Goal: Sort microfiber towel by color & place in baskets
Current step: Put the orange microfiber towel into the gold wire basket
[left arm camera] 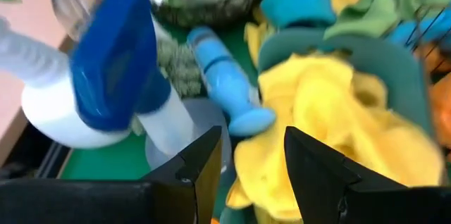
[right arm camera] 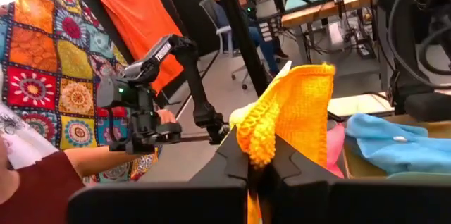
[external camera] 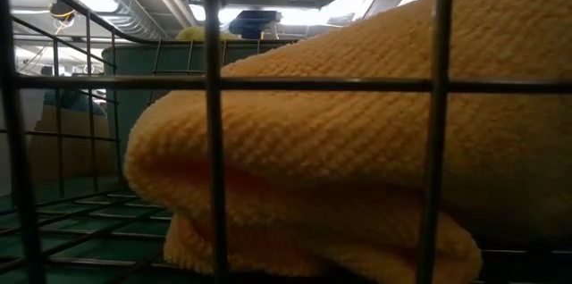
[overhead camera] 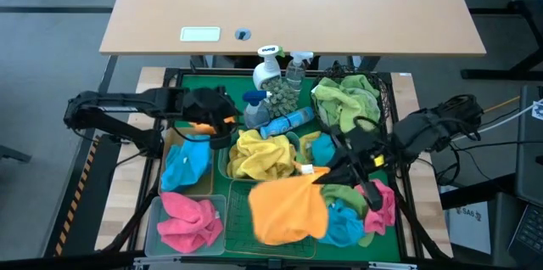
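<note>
Right gripper [overhead camera: 318,171] pinches orange towel [overhead camera: 288,209] above seemingly green mat [overhead camera: 239,212].

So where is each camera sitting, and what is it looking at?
High view: above the table, looking down at a slant; both arms show, the right claw shut on the orange towel.
Low view: at table height, behind wire bars, facing a yellow towel; no arm shows.
Left wrist view: past the open left claw at the blue spray bottle.
Right wrist view: its fingers pinch the same orange towel as above.
</note>
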Robot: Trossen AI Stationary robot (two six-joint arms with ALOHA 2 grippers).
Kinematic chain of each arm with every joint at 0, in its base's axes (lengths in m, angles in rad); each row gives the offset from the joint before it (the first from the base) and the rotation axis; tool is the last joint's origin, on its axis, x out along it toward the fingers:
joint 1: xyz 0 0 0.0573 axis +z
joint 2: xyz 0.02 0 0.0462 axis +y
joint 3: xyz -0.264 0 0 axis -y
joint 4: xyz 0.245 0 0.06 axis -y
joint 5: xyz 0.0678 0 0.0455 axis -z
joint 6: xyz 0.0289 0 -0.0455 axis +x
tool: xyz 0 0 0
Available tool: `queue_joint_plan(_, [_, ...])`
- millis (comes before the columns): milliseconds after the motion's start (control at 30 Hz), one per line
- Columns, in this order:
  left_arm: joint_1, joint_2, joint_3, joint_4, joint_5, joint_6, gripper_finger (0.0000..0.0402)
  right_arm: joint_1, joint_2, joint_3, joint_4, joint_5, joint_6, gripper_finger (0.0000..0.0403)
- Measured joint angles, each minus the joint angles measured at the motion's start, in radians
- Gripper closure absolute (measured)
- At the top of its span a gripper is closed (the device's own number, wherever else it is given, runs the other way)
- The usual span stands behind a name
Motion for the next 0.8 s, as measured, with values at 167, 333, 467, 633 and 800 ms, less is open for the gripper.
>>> queue_joint_plan(167, [0.015,0.0,-0.07,0.032,0.0,-0.023,0.0254,0.012,0.065,0.0,0.003,-0.068,0.032,0.0399])
queue_joint_plan(333, [0.019,0.0,-0.116,0.094,0.0,-0.027,0.0254,0.041,0.153,-0.001,-0.065,-0.08,0.011,0.0398])
queue_joint_plan(467, [0.018,0.0,-0.153,0.17,0.009,-0.026,0.0254,0.039,0.215,-0.002,-0.16,-0.033,0.007,0.0397])
queue_joint_plan(633, [0.018,0.0,-0.156,0.185,0.011,-0.026,0.0254,-0.001,0.263,-0.002,-0.265,-0.009,0.007,0.0397])
queue_joint_plan(800, [0.018,0.0,-0.157,0.19,0.011,-0.026,0.0254,-0.069,0.293,-0.002,-0.331,-0.018,0.0,0.0397])
